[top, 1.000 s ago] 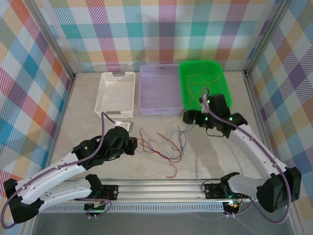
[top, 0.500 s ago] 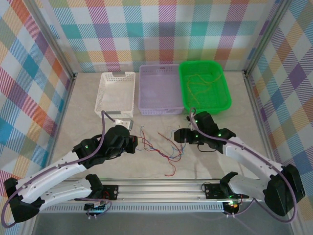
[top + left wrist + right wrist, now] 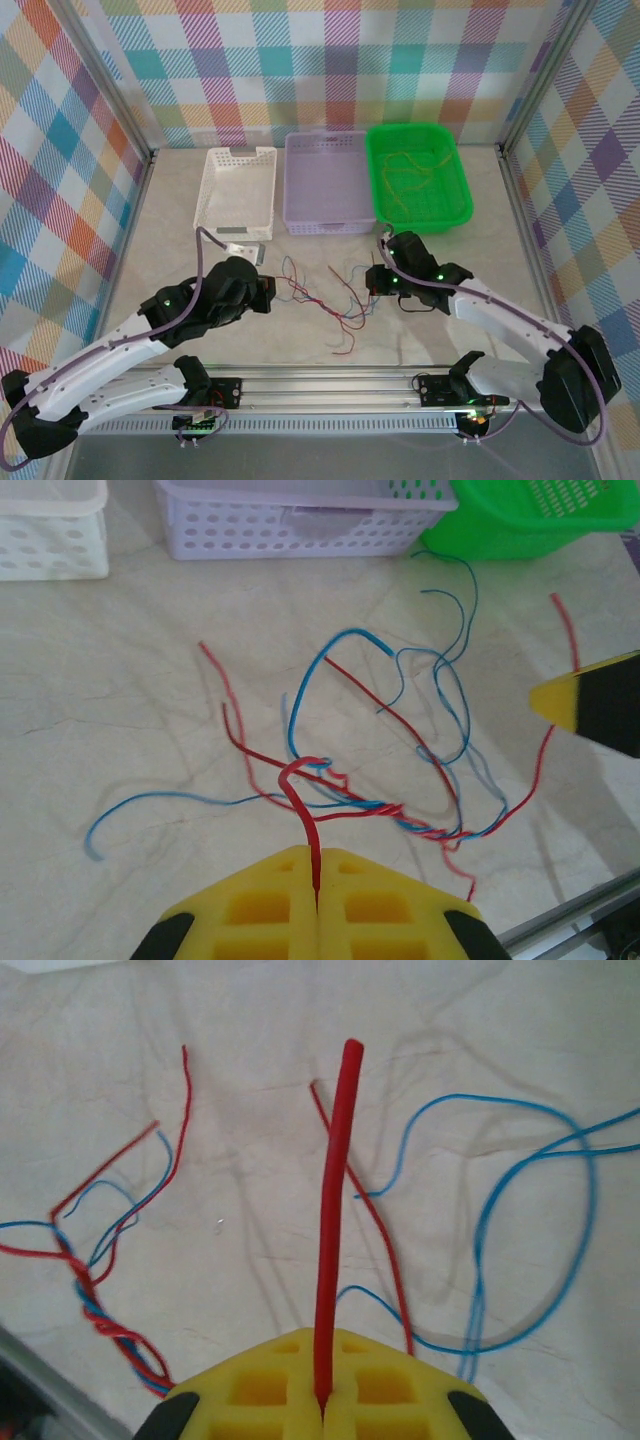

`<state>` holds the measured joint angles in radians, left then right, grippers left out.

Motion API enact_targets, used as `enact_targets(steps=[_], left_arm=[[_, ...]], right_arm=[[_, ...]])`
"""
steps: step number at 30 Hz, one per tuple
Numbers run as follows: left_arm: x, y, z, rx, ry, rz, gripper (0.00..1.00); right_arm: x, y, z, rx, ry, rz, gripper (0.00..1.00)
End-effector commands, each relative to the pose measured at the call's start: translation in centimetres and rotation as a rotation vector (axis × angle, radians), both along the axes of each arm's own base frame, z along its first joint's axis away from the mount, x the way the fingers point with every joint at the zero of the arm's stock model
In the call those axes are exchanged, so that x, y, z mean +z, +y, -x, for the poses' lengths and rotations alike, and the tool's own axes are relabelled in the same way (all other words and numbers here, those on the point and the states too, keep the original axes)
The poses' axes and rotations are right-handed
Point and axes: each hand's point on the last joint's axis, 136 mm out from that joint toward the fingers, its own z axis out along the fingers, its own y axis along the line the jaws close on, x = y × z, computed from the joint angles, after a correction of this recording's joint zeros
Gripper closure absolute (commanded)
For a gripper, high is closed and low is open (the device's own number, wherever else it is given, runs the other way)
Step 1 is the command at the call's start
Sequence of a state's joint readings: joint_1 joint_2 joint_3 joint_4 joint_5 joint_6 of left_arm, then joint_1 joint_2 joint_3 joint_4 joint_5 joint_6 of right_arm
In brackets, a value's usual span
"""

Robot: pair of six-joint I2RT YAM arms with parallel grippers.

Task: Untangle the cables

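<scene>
A tangle of thin red and blue cables (image 3: 330,295) lies on the table between my two grippers. My left gripper (image 3: 268,290) sits at the tangle's left edge. In the left wrist view the left gripper (image 3: 318,855) is shut on a red cable (image 3: 303,802) that hooks into a twisted red-and-blue knot (image 3: 385,810). My right gripper (image 3: 372,280) is at the tangle's right edge. In the right wrist view the right gripper (image 3: 322,1345) is shut on a red cable (image 3: 335,1190) that sticks straight out past its tips. Loose blue cables (image 3: 530,1160) loop beside it.
Three baskets stand in a row at the back: white (image 3: 235,228), purple (image 3: 325,226) and green (image 3: 458,190). Yellow-olive cables (image 3: 410,175) lie inside the green one. An aluminium rail (image 3: 330,385) runs along the near edge.
My right gripper came from the green basket's front down to the tangle and shut on a red cable. The left gripper stayed shut and shifted slightly.
</scene>
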<state>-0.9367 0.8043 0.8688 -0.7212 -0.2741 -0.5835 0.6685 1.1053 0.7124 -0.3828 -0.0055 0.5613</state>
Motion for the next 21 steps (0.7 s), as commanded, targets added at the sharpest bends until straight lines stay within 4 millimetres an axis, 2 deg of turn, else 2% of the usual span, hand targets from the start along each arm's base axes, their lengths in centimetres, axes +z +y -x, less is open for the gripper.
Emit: enact_targets(steps=[1, 5, 10, 18, 21], left_arm=[[0.9, 2.5, 0.2, 0.058, -0.026, -0.037, 1.0], [1.1, 5.0, 0.8, 0.092, -0.036, -0.111, 1.0], [2.9, 8.0, 1.5, 0.127, -0.083, -0.183, 1.0], [5.3, 11.6, 2.0, 0.174, -0.146, -0.291, 1.0], [6.5, 12.3, 2.1, 0.185, -0.174, -0.301, 1.0]], right_arm=[[1.7, -3.9, -0.6, -0.105, -0.089, 0.123, 1.0], [2.8, -8.3, -0.8, -0.226, -0.094, 0.191, 1.0], [3.1, -13.2, -0.8, -0.371, -0.035, 0.164, 1.0], [3.6, -17.7, -0.7, -0.547, 0.012, 0.145, 1.0], [3.7, -19.6, -0.5, -0.638, 0.017, 0.134, 1.0]])
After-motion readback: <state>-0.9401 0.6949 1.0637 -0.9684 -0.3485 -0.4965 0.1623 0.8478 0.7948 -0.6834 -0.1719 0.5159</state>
